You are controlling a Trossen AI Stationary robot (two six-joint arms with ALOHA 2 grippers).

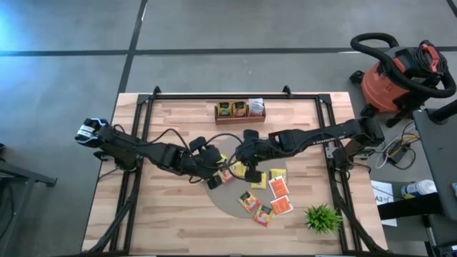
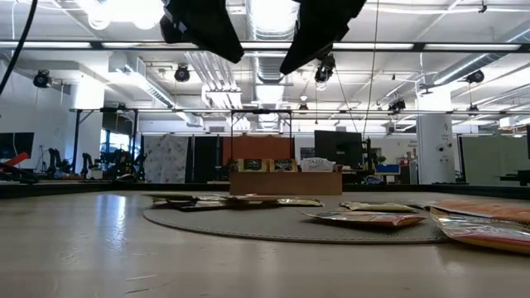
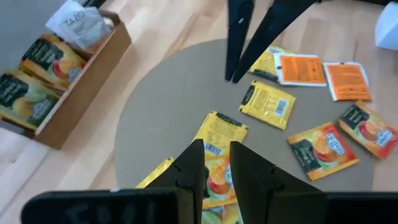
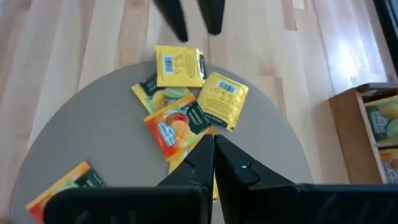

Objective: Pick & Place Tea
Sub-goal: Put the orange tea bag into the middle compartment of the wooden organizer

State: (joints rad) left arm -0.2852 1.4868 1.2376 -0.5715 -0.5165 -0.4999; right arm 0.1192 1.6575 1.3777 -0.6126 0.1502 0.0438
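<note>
Wooden table (image 1: 178, 221), grey concrete floor (image 1: 71, 64)

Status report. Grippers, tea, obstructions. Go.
Left gripper open, empty, above the tea on the mat. Right gripper shut, empty, alongside. Some packets already in tray. Nothing in the way.

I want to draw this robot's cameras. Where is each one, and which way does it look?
High view: above the table, looking straight down; both arms show, left gripper and right gripper.
Low view: at tabletop height, looking level across the round mat; arm parts hang from above.
Left wrist view: on the left arm, looking down past its open fingers.
Right wrist view: on the right arm, past its shut fingers.
Shared: tea packets, wooden tray.
</note>
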